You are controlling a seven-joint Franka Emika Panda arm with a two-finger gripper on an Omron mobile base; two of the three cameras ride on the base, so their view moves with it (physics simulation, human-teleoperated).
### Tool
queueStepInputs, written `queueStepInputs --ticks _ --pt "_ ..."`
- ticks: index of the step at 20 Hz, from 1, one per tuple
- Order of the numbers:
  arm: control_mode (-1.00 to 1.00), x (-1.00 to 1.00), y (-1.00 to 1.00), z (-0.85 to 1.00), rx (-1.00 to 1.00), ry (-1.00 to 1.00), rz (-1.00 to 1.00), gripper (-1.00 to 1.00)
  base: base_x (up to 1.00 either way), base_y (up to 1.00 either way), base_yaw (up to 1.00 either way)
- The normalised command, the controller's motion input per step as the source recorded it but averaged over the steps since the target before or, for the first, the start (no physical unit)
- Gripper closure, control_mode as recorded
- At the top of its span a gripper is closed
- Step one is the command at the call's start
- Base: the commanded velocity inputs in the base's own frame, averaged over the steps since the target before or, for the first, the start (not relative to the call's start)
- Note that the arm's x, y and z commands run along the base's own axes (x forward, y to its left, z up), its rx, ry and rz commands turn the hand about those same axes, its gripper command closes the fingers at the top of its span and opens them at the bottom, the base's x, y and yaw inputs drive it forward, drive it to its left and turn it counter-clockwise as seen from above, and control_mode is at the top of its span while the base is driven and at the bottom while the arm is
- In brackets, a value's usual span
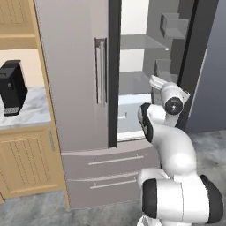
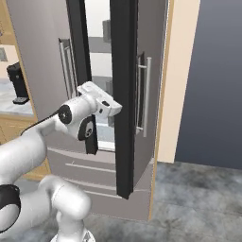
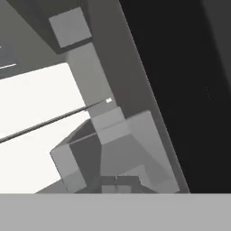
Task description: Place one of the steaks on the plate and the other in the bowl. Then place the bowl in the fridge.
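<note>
We see the fridge (image 1: 75, 66), tall and grey, with its left door shut and its right door (image 2: 125, 94) swung open, so that the pale interior and its grey shelves (image 1: 137, 42) are exposed. A long vertical bar handle (image 1: 101, 70) runs down the shut door, and two drawers (image 1: 112, 161) sit below the doors. We find the white arm (image 1: 170, 145) reaching into the open compartment beside the edge of the open door. In the hand view, the gripper (image 3: 116, 182) points at the grey bins (image 3: 113, 149) mounted on the inner side of that door, and its two dark tips lie together with nothing between them. To the left of the fridge, a black appliance (image 1: 13, 88) stands on a marbled counter (image 1: 31, 110) above wooden cabinets (image 1: 26, 161).
</note>
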Motion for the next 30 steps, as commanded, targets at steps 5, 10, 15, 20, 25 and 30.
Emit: queueStepInputs --ticks 5,10,15,20,25,30 --pt "-1.00 0.54 -0.50 -0.03 0.00 0.09 -0.09 1.00 0.00 0.00 0.00" --pt "-1.00 0.50 -0.70 0.00 0.07 0.12 0.00 1.00 0.00 0.00 0.00" --pt "-1.00 -0.05 -0.99 0.08 0.32 0.25 -0.02 1.00 0.00 0.00 0.00" --pt "-1.00 -0.23 -0.94 0.10 0.40 0.21 -0.03 1.00 0.00 0.00 0.00" --pt "-1.00 -0.93 0.11 0.67 0.07 0.00 0.12 1.00 0.00 0.00 0.00" --pt "-1.00 -0.86 0.52 1.00 0.00 0.20 0.21 1.00 0.00 0.00 0.00"
